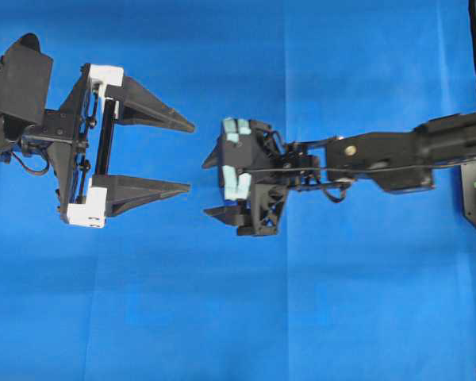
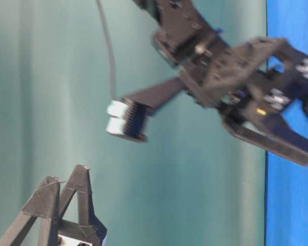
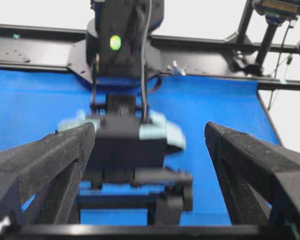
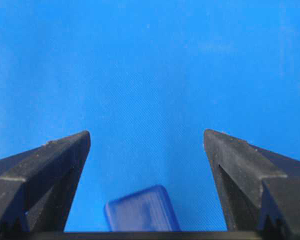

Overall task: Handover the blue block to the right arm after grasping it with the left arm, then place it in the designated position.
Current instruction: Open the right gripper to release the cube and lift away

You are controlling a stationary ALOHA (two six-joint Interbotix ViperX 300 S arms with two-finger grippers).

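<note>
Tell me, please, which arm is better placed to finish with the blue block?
Right: the blue block lies between its open gripper fingers, over the cloth. The left gripper is open and empty.

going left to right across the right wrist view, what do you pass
one black finger of the right arm's open gripper → the blue block lying on the blue cloth between the fingers, touching neither → the other black finger

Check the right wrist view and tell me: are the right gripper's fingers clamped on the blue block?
No: the blue block lies between the spread fingers, touching neither.
</note>
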